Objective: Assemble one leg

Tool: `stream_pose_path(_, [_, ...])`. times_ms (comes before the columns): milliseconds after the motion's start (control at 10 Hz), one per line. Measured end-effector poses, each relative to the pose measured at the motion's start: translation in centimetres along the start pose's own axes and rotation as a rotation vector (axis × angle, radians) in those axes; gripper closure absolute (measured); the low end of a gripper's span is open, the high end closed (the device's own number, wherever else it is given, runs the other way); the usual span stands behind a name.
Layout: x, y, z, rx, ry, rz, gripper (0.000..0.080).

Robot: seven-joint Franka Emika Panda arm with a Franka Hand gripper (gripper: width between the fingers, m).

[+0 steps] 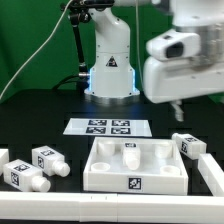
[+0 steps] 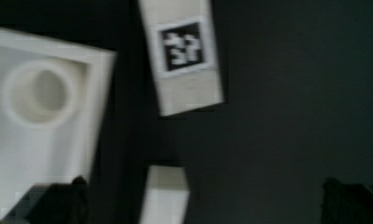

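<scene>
A leg [image 1: 187,146], a small white block with a black-and-white tag, lies on the black table just to the exterior view's right of the white tray [image 1: 135,178]. In the wrist view the leg [image 2: 188,58] lies beside the tray's corner [image 2: 41,150]. My gripper [image 1: 179,108] hangs open and empty well above this leg. In the wrist view my gripper [image 2: 204,200] shows only its two dark fingertips [image 2: 58,200], set wide apart at the frame's edge. Other legs [image 1: 45,158] lie at the exterior view's left.
The marker board [image 1: 108,127] lies behind the tray, in front of the robot base [image 1: 110,75]. A long white bar [image 1: 211,177] lies at the exterior view's right edge. The end of a white piece [image 2: 165,198] shows between my fingertips, below them.
</scene>
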State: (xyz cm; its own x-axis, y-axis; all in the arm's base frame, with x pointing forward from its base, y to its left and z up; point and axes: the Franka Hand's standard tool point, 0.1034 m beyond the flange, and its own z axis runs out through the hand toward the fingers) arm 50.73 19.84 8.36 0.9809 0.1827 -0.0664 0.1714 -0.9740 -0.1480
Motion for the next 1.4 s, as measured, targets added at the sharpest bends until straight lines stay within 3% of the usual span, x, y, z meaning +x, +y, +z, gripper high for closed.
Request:
stream_pose_path(100, [0.9, -1.1, 0.5, 0.005, 0.004, -0.017, 0.015])
stream_pose_path(600, [1.1, -0.4, 0.8, 0.004, 0.004, -0.049, 0.015])
stream_pose_path(700, [0.8, 0.6, 1.1, -0.023, 0.001, -0.042, 0.015])
stream_pose_path(900, [1.2, 4.1, 1.3, -0.039, 0.001, -0.096, 0.015])
stream_pose_path(1100, [1.1, 3.9, 1.3, -0.037, -0.012, -0.075, 0.015])
stream_pose_path(1300, [0.1, 3.7, 1.4, -0.026, -0.155, -0.07, 0.015])
stream_pose_path(1400, [0.1, 3.7, 1.5, -0.052, -0.218, -0.052, 0.015])
